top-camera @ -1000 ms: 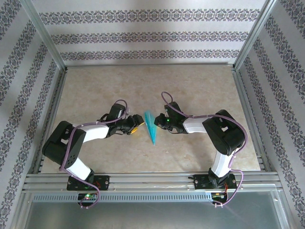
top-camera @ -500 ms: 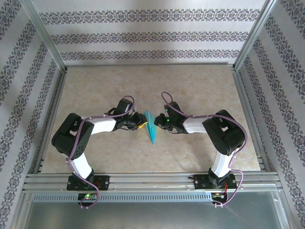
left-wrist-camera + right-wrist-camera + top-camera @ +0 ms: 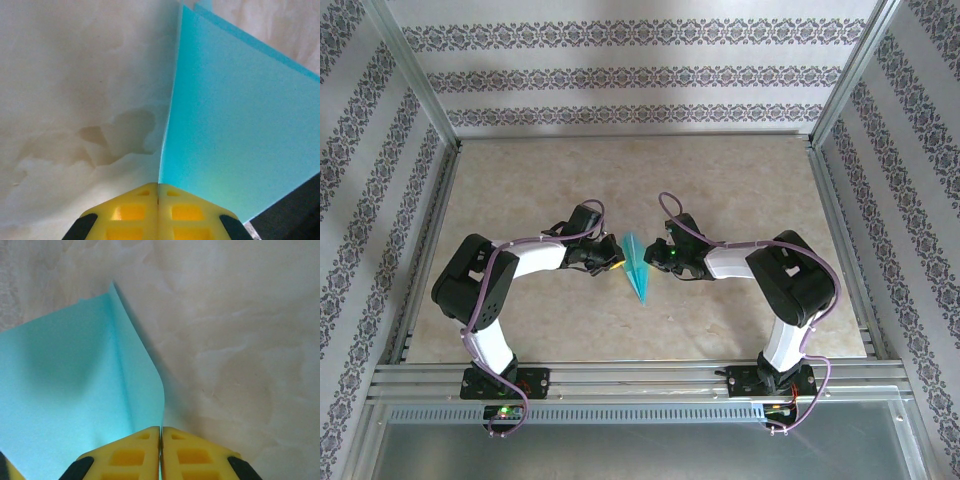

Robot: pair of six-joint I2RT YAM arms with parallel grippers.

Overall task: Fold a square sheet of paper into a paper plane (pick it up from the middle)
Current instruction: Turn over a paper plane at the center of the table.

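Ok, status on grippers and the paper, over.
Left gripper, right gripper: both shut on teal paper sheet. Sheet folded, upright between them. Nothing obstructing.

A robotics lab test cell is indicated: a marble-patterned tabletop (image 3: 740,180) is enclosed by wallpapered panels (image 3: 640,75) on an aluminium frame (image 3: 640,378). A left arm (image 3: 490,300) and a right arm (image 3: 790,285) are bolted along its near edge.

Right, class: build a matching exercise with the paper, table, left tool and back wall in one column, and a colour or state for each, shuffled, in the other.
1 paper
2 table
3 left tool
4 back wall

a beige, marbled
b shut on the paper
c striped pattern
d teal

Pairs: 1-d, 2-a, 3-b, 4-c
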